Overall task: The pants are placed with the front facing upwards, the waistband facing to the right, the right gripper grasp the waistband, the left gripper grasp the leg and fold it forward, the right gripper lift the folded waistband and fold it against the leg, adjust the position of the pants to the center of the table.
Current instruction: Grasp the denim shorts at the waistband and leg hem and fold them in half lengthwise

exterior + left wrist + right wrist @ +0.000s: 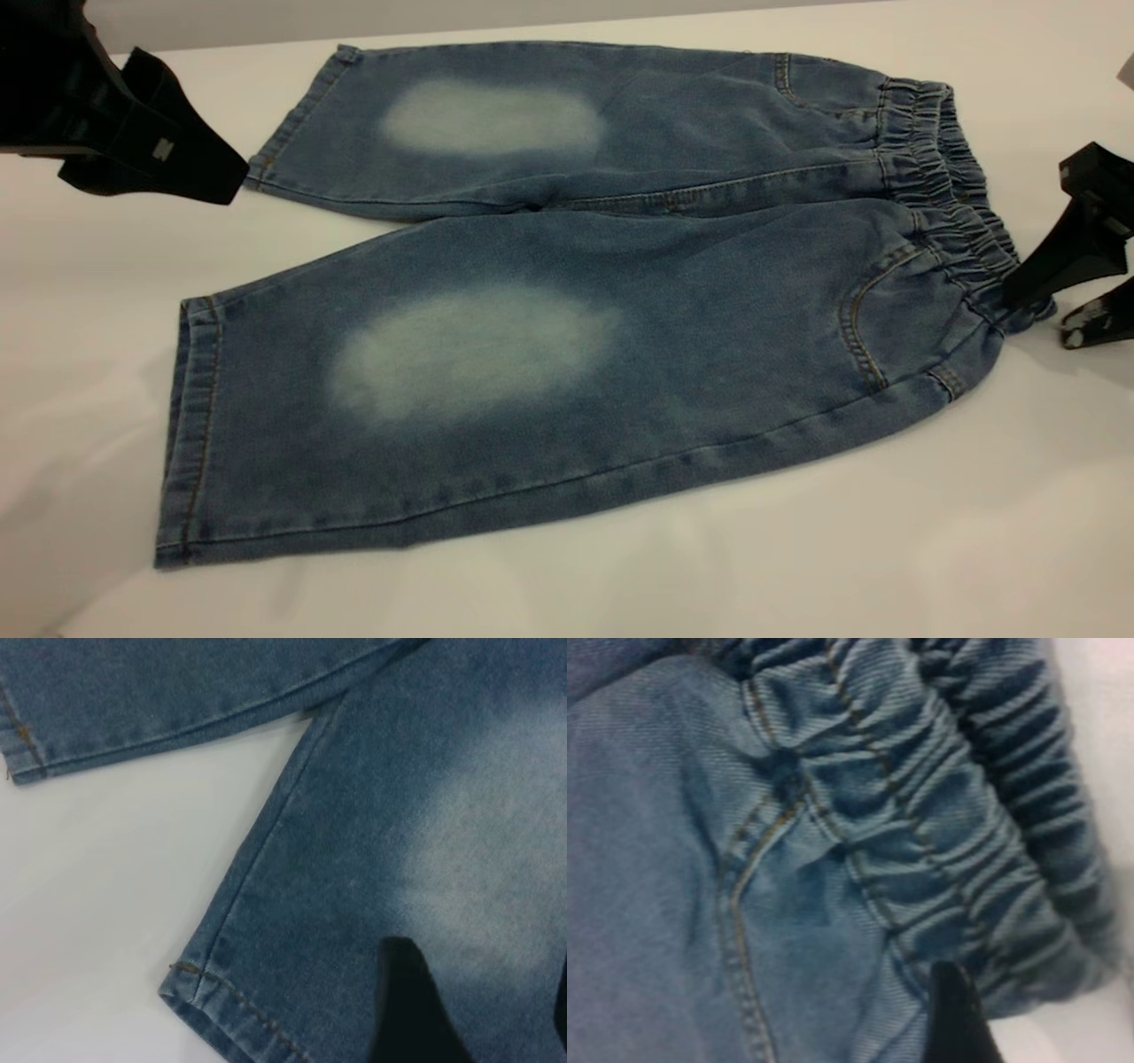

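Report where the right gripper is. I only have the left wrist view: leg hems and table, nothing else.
Observer: The right gripper is open at the near end of the waistband, with one finger tip on the gathered denim.
Operator: Say whether anything is lifted.
Observer: Nothing is. The pants lie flat and unfolded on the table.
Operator: Place my left gripper.
Observer: The left gripper is over the near leg, between its hem and the faded patch. I cannot tell whether it touches.
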Robot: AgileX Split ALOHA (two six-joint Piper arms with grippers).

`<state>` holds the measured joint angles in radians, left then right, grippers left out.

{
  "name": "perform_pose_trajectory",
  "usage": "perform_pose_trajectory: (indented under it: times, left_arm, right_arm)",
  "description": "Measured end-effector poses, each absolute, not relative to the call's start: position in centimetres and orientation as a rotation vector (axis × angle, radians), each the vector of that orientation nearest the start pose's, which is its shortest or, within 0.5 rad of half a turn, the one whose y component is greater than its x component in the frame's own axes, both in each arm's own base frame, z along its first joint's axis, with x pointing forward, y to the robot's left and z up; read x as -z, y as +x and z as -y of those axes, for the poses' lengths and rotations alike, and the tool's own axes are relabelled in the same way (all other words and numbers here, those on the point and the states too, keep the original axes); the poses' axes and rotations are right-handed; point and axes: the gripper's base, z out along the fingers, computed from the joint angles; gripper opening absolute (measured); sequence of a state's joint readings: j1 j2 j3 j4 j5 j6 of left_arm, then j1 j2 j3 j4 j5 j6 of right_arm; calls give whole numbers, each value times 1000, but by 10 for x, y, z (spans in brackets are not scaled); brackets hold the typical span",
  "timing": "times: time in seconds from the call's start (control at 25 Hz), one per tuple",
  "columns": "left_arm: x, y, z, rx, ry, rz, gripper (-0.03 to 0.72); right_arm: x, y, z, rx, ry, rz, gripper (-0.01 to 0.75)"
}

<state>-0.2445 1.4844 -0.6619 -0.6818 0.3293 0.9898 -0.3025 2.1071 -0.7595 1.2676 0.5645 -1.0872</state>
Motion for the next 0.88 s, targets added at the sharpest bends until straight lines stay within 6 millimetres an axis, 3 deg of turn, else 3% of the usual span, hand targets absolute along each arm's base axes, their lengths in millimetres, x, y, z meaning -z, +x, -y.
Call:
perform_pose_trajectory:
  times: [0.2,0.64,0.88]
  left_arm:
    - [-181,251,82,229,801,-2420,372]
    - [-181,251,82,233,804,-2423,372]
    - [-181,251,82,233,804,-2423,372]
  right_arm:
    - [-28,290,36,-879,564,-2815,356]
    - [-29,304,42,-822,522,-2733,352]
    - [-32,305,37,-908,443,-2701,355]
